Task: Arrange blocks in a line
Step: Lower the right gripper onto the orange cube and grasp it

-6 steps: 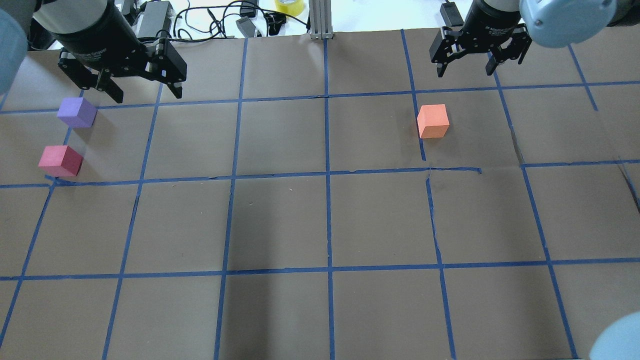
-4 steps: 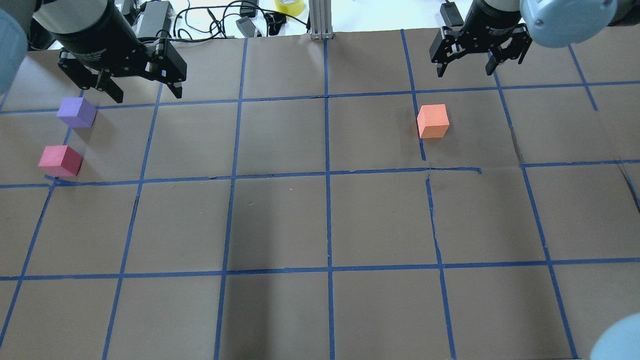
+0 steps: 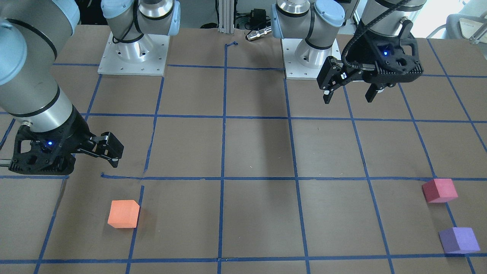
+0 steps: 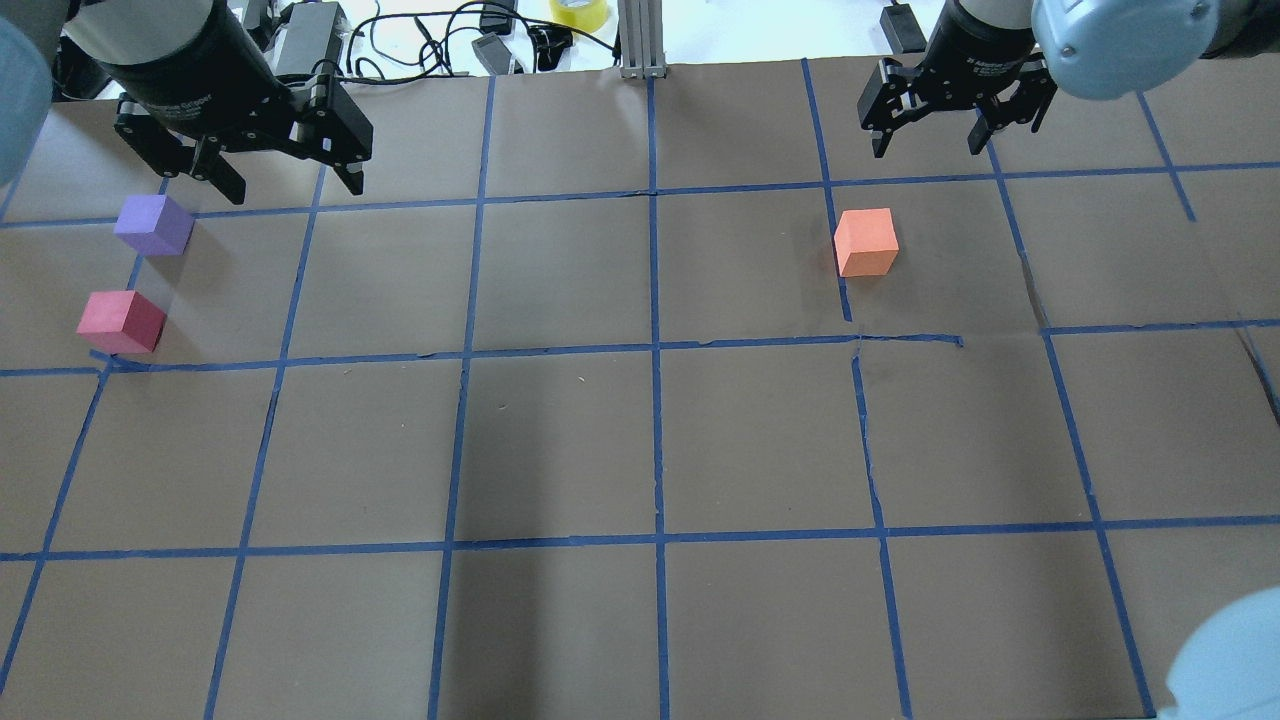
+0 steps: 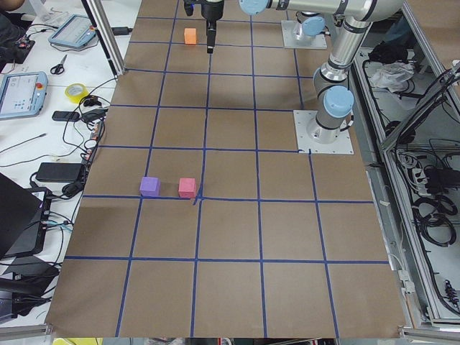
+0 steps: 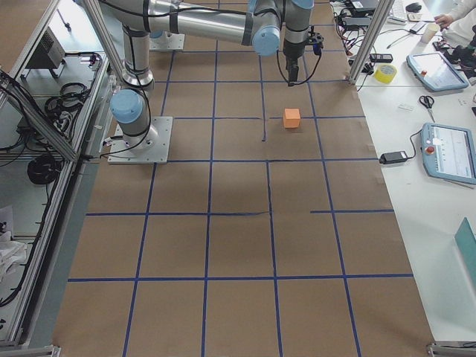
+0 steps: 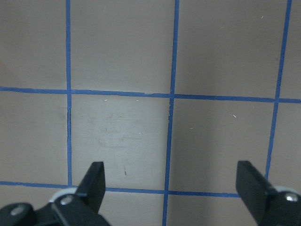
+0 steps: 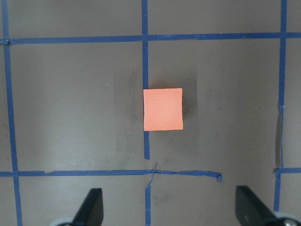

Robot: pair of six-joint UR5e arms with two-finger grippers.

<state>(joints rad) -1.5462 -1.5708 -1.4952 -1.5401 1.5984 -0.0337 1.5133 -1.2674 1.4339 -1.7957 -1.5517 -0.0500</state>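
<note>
I see both jaws released: right gripper [image 4: 930, 145] near the matte orange foam cube [image 4: 866, 242]; left gripper [image 4: 295, 187], purple foam cube [image 4: 153, 225] and red-pink foam cube [image 4: 121, 322] well apart from it.

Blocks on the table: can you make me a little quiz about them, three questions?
1. True or false: the orange block touches the purple block.
2. Which lies nearest the purple block? A. orange block B. red-pink block
3. Fill in: the left gripper and right gripper are both ____, holding nothing.
Key: 1 false; 2 B; 3 open.
</note>
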